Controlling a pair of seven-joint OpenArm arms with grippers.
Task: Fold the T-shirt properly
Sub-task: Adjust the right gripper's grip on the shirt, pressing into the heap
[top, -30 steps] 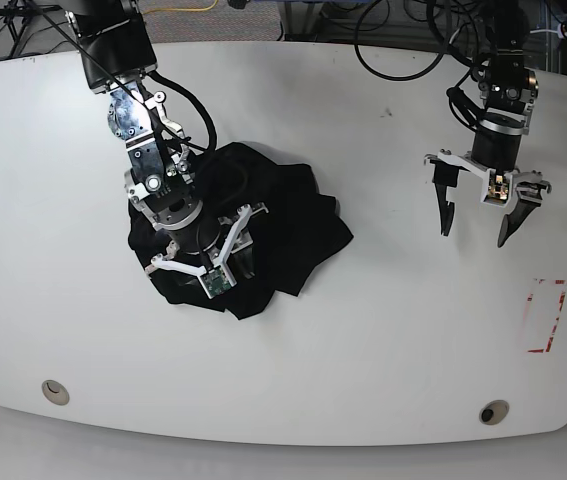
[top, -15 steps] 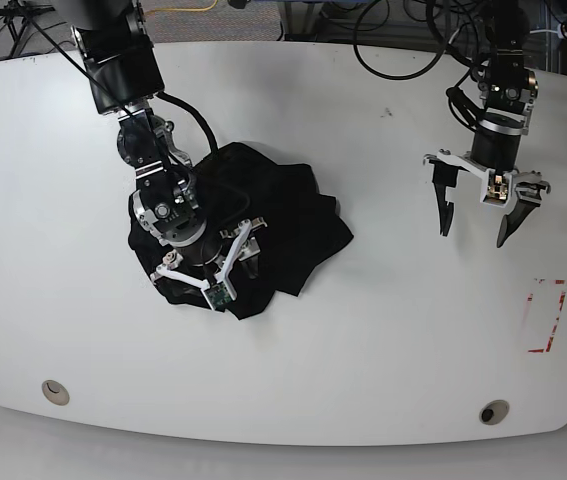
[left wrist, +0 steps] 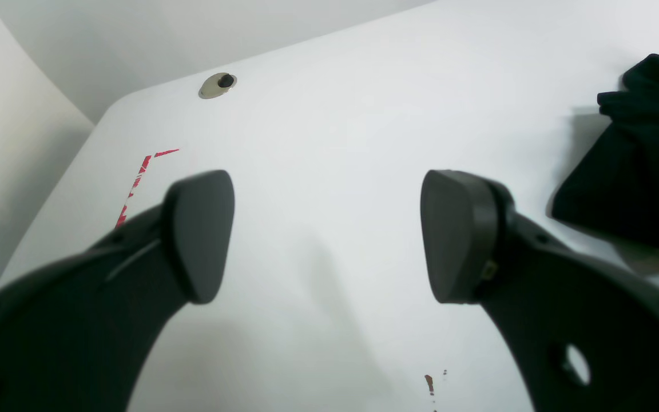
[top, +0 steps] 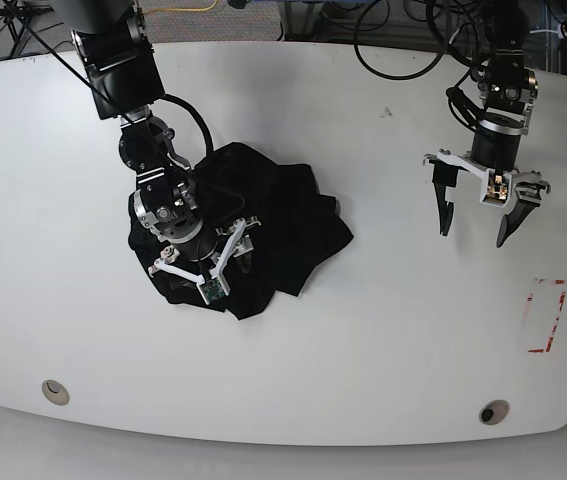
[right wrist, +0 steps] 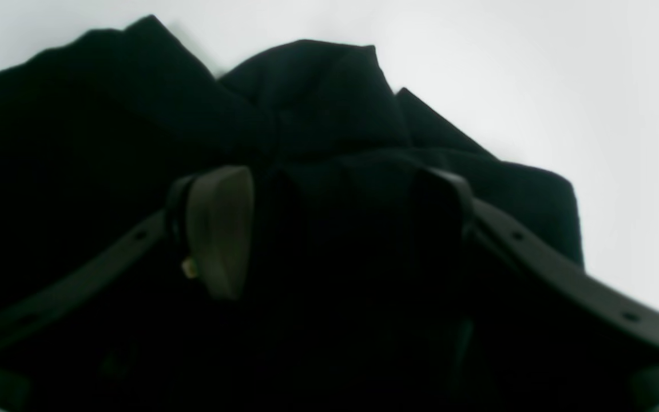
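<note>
The black T-shirt [top: 293,215] lies in a crumpled heap on the left half of the white table [top: 383,330]. No printed graphic shows. My right gripper [top: 203,252] points down into the heap's front left part. In the right wrist view its jaws [right wrist: 332,229] stand apart, with dark folds of the T-shirt [right wrist: 306,97] bulging between and under them. My left gripper [top: 475,232] hangs open over bare table at the right, well away from the garment. In the left wrist view its pads [left wrist: 198,234] have nothing between them, and an edge of the T-shirt [left wrist: 644,160] shows at the far right.
A red tape corner mark [top: 546,315] sits near the table's right edge, also in the left wrist view as red tape [left wrist: 141,171]. Two round holes [top: 55,391] [top: 494,411] lie near the front edge. Cables trail behind the back edge.
The right gripper's jaws have spread wider over the heap, and its arm has come down a little. The left arm and the shirt's outline have stayed as they were.
</note>
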